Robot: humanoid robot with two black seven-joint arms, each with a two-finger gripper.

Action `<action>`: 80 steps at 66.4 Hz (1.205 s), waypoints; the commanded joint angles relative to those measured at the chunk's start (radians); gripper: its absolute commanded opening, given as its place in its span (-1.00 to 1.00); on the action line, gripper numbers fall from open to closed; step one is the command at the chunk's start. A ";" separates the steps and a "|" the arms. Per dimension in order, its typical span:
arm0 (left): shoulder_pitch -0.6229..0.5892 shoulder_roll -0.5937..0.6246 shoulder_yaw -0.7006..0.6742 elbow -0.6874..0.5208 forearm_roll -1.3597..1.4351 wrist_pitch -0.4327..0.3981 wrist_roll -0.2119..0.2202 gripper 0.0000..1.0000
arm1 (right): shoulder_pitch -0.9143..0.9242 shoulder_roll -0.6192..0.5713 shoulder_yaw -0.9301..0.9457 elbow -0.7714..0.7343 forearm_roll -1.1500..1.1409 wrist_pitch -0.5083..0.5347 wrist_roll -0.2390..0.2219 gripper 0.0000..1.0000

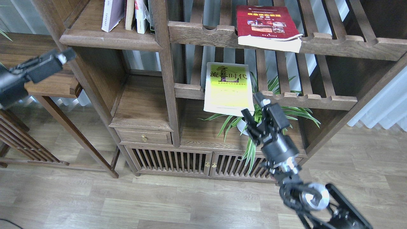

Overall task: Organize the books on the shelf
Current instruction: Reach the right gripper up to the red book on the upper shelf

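**Right jaws open under the yellow-green book**

My right gripper (253, 106) stands with its two fingers spread apart, holding nothing. The fingertips sit just below the lower right corner of the yellow-green book (228, 87), close to it; I cannot tell if they touch. That book lies flat on the lower slatted rack (305, 98), its near edge hanging out over the notched front rail. Behind my gripper the potted plant (273, 116) spreads its striped leaves.

My left gripper (60, 58) enters at the left edge, dark and blurred, and I cannot tell how its jaws stand. It hangs in front of the side table (35, 68), apart from any book.

The dark red book (265, 25) lies on the upper slatted rack (346, 44), overhanging its rail. On the solid shelf (111, 39) at upper left several books (127, 14) stand upright.
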 commanded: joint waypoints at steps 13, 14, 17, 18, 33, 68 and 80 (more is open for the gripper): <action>0.008 -0.022 -0.010 0.010 0.012 0.000 0.000 0.96 | 0.066 0.004 0.010 0.066 0.000 -0.091 0.001 0.98; 0.008 -0.023 -0.010 0.013 0.012 0.000 0.000 0.96 | 0.069 0.004 0.013 0.068 0.000 -0.091 0.001 0.98; 0.008 -0.027 -0.010 0.018 0.012 0.000 0.000 0.96 | 0.082 0.003 0.015 0.071 0.000 -0.098 0.001 0.98; 0.008 -0.027 -0.010 0.019 0.012 0.000 0.000 0.96 | 0.085 0.003 0.015 0.071 0.000 -0.101 0.001 0.98; 0.008 -0.040 -0.012 0.024 0.013 0.000 0.000 0.96 | 0.158 0.021 0.038 0.060 0.012 -0.255 0.003 0.98; 0.008 -0.053 -0.032 0.036 0.012 0.000 0.000 0.97 | 0.258 0.123 0.147 -0.046 -0.052 -0.391 0.132 0.98; 0.008 -0.053 -0.038 0.038 0.012 0.000 0.000 0.97 | 0.270 0.123 0.154 -0.055 -0.061 -0.391 0.181 0.98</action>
